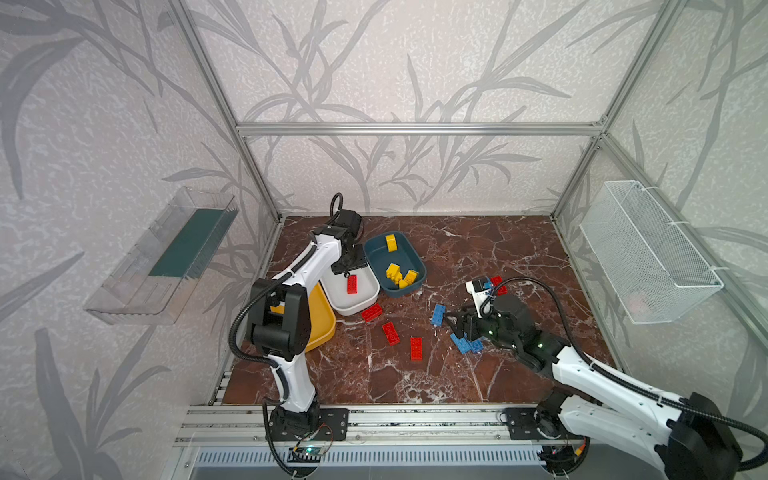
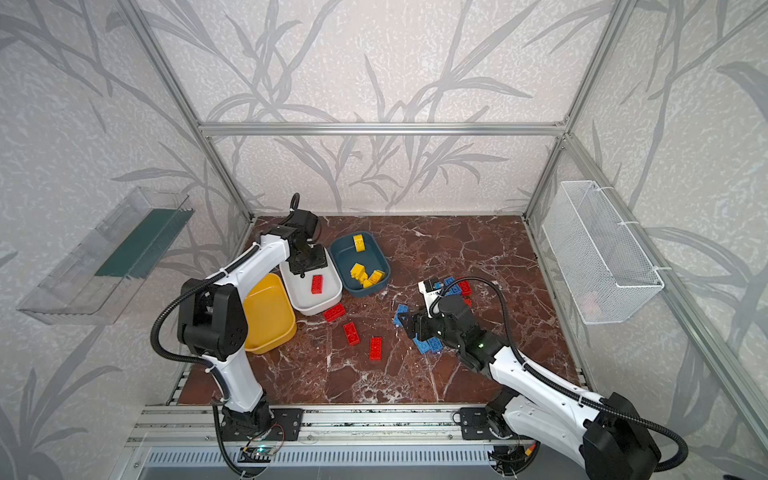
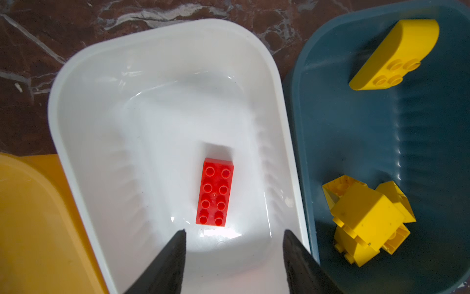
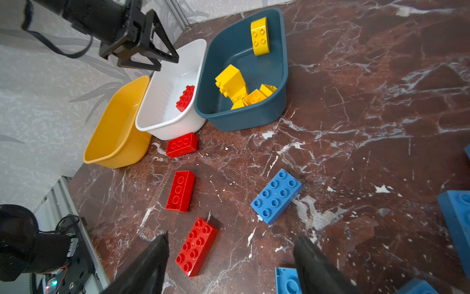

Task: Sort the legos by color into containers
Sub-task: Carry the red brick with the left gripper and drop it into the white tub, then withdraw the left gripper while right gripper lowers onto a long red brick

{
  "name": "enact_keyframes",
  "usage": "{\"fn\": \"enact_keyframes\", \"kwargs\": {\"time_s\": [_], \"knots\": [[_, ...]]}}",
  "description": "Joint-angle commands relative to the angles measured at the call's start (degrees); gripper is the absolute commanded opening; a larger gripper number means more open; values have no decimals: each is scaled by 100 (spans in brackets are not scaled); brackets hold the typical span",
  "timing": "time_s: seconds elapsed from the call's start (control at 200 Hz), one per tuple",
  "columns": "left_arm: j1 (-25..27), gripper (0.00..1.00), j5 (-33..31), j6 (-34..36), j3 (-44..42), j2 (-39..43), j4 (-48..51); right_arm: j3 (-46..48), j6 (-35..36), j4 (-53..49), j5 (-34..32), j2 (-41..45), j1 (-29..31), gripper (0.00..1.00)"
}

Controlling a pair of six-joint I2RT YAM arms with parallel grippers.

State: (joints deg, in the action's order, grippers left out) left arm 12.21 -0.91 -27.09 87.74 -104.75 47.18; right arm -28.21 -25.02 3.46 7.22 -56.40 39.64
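Seeing left pincer [image 3: 234, 231] parted, empty, above white tub [image 3: 162, 28] with one red lego [image 3: 215, 192] flat inside, yellow legos [image 3: 366, 216] in teal tub [image 3: 356, 127], right pincer [image 4: 232, 236] wide open, empty, over loose legos [image 4: 196, 247] on counter [image 4: 356, 101].

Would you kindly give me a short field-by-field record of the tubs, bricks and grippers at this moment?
white tub: one red brick, lying studs up
teal tub: yellow bricks only
mustard tub: no brick visible
marble table: at least three loose red bricks, several blue bricks
left gripper: open, empty, above the white tub
right gripper: open, empty, over the table near the loose bricks
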Motion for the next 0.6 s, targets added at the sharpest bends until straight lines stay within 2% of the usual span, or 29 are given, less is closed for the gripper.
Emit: {"fn": "enact_keyframes", "kwargs": {"time_s": [0.0, 0.305, 0.535, 0.595], "knots": [[-17, 67, 105, 96, 147, 621, 273, -409, 84, -427, -371, -62, 179, 78], [9, 77, 781, 183, -452, 2515, 92, -1166, 44, -1236, -1361, -485, 1243, 79], [10, 84, 787, 270, -1442, 4249, -210, -1779, -23, -1600, -1996, -1258, 2121, 80], [10, 91, 747, 401, -1621, 4563, -138, -1942, -81, -1683, -2055, -1516, 2267, 81]]}}
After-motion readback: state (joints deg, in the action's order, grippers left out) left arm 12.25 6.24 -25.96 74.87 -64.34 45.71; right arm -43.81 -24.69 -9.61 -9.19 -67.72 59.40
